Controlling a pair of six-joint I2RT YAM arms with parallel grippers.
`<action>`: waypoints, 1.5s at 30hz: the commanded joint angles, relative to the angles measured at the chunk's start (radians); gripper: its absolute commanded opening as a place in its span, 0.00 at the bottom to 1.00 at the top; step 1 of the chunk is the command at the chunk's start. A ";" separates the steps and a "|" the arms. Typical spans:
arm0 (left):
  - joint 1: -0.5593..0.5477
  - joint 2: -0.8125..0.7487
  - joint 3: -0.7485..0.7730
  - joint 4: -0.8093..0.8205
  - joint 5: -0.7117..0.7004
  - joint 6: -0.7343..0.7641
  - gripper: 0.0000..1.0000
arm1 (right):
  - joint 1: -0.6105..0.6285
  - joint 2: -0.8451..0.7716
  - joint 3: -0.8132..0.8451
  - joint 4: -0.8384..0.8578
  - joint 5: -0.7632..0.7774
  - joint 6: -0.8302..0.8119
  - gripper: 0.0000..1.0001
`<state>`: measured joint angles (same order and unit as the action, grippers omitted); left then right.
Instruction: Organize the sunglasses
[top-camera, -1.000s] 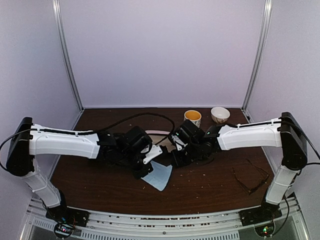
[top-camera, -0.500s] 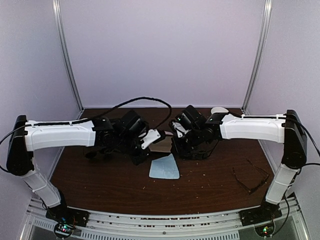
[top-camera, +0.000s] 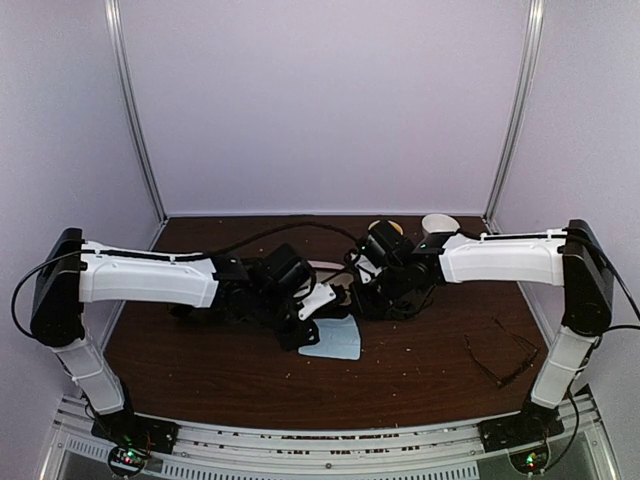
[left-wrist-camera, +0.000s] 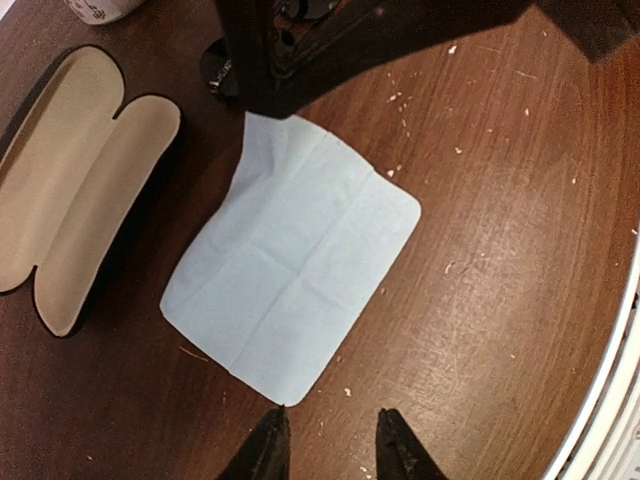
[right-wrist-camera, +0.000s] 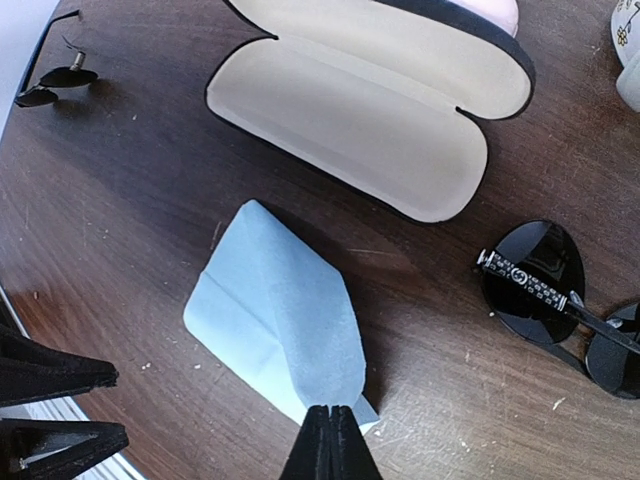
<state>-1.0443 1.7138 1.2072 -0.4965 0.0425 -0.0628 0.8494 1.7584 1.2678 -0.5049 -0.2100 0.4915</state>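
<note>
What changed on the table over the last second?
The light-blue cloth turned and slid slightly right; one corner is now held up off the table. The left arm reached farther right, left gripper open near one corner. The right gripper is shut on the opposite corner. The thin-framed glasses by the right arm did not move.

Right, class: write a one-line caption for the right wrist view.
Right hand pinching the cloth by a corner, with an open case and dark sunglasses alongside.
</note>
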 joint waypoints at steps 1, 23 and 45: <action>0.001 0.030 -0.005 0.062 0.005 -0.018 0.34 | -0.016 0.028 -0.017 0.031 -0.012 -0.034 0.00; 0.009 0.081 -0.045 0.073 0.018 -0.002 0.35 | -0.101 0.070 0.048 -0.040 0.059 -0.121 0.32; 0.030 0.103 -0.077 0.032 0.015 -0.287 0.38 | -0.107 -0.290 -0.351 0.009 0.210 -0.021 0.46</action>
<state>-1.0206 1.8008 1.0981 -0.4488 0.0593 -0.2550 0.7456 1.5146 0.9688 -0.5423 -0.0319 0.4232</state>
